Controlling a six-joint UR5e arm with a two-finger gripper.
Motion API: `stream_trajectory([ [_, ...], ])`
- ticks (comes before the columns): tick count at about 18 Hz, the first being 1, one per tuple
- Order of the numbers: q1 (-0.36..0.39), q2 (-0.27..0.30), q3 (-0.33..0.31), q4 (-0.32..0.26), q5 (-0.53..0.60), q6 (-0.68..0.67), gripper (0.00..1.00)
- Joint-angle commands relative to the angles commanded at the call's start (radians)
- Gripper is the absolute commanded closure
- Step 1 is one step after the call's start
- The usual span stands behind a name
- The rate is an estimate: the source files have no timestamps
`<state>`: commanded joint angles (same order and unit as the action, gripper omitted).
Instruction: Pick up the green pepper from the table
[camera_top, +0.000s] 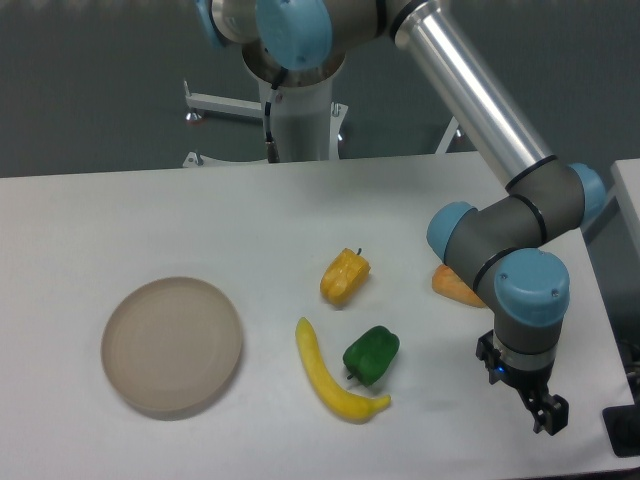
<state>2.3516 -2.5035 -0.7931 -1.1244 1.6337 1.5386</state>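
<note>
green pepper (371, 354) sits on the white bench (150, 210), a bit right of the middle and near the front. it is dark and shiny, with its little stem poking down toward 7 o'clock. a long yellow banana (330, 375) curves just beside it at 8 o'clock, maybe touching. a yellow pepper (345, 277) lies near, at 11 o'clock. an orange-brown bread roll (455, 286) peeks out behind the arm at 2 o'clock. a round tan plate (172, 346) rests well apart at 9 o'clock. the hand (545, 412) hangs at 4 o'clock from the green pepper, apart from it, holding nothing. i cannot tell how wide it is open.
</note>
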Motion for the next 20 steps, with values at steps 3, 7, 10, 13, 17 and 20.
stream_trajectory([
  [3, 0.002, -0.002, 0.006, 0.000, 0.000, 0.000, 0.00],
  [7, 0.002, 0.000, 0.006, 0.000, -0.029, -0.020, 0.00],
  [10, 0.008, 0.011, 0.000, -0.003, -0.071, -0.031, 0.00],
  [13, 0.011, 0.038, -0.023, -0.012, -0.093, -0.061, 0.00],
  [17, 0.015, 0.144, -0.110, -0.014, -0.095, -0.236, 0.00],
  [20, 0.014, 0.265, -0.288, -0.012, -0.086, -0.371, 0.00],
])
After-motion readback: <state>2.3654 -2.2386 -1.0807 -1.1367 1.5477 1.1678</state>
